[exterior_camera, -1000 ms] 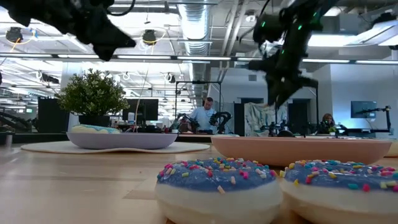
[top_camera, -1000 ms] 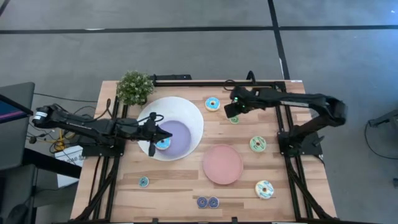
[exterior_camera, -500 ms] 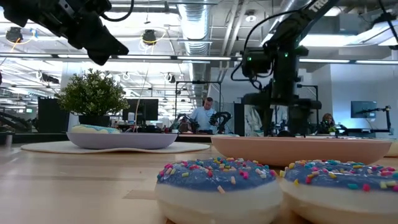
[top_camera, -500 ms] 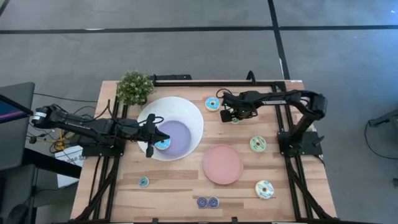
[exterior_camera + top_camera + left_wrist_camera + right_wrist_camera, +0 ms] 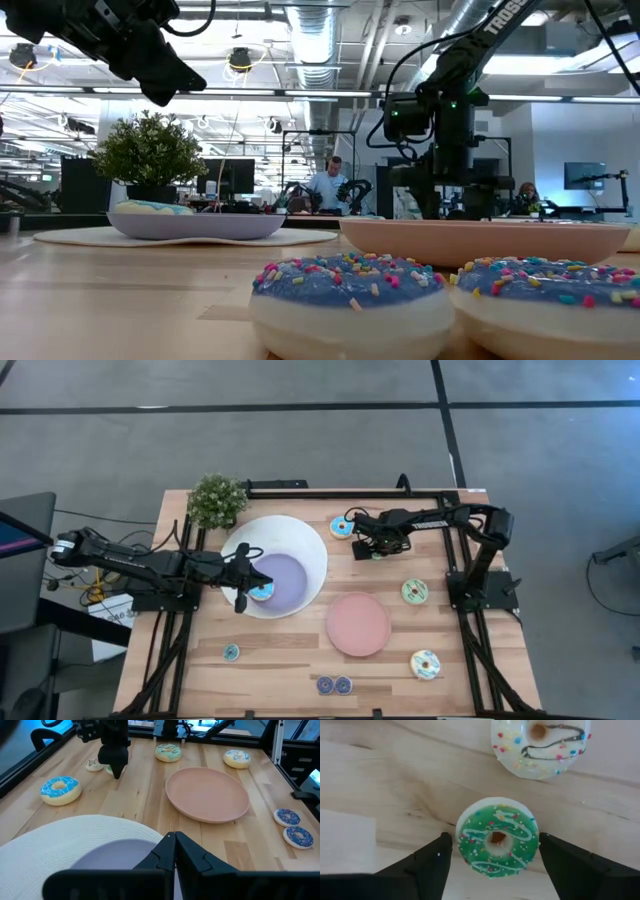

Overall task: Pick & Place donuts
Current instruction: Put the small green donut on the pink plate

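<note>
A: Right, the right tool [image 5: 492,857] sits low over the table [image 5: 380,780], fingers [image 5: 427,865] apart, the small green donut [image 5: 497,840] squarely between them.

B: Centred nicely. I'd drop straight down and pinch across the ring, keeping clear of the white donut [image 5: 540,745] just beyond.

A: Farther off, the left tool [image 5: 244,577] hangs pinched together over the purple plate, above a blue donut [image 5: 262,592].

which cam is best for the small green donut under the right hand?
Right wrist view: the green donut lies centred between the open right hand's fingers. High view hides it under the hand; left wrist shows a sliver; low view doesn't show it.
</note>
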### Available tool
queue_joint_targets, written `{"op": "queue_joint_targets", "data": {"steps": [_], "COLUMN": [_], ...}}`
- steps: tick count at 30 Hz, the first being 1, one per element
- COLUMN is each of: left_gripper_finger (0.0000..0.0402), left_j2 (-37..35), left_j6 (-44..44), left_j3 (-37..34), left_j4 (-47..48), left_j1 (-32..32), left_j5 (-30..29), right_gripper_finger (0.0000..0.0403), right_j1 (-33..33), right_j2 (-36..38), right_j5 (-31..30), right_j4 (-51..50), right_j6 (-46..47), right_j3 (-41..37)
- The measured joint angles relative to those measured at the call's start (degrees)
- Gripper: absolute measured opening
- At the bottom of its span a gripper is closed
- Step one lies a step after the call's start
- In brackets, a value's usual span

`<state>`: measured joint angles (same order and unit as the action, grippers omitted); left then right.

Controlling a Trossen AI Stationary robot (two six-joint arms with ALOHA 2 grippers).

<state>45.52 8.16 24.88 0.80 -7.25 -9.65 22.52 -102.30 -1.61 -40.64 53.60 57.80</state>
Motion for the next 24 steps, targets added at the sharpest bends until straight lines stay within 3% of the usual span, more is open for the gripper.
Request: {"op": "queue_joint_targets", "data": {"steps": [12, 19, 24], "left_gripper_finger": [0.0, 0.0, 0.0], "left_j2": [0.0, 0.0, 0.0], "left_j6": [0.24, 0.24, 0.77], "left_j3": [0.01, 0.02, 0.02], "left_j4": [0.0, -0.02, -0.2], "left_j1": [0.0, 0.0, 0.0], "left_j5": [-0.24, -0.28, -0.36], "right_gripper_finger": [0.0214, 0.02, 0.0193], "right_j1": [0.5, -0.4, -3.94], "right_j2": [0.33, 0.51, 4.5], "right_j5": [0.19, 0.51, 1.77], "right_j4": [0.24, 0.39, -0.19], "right_j6": [-0.52, -0.75, -1.4], "right_j3": [-0.11, -0.12, -0.17]}}
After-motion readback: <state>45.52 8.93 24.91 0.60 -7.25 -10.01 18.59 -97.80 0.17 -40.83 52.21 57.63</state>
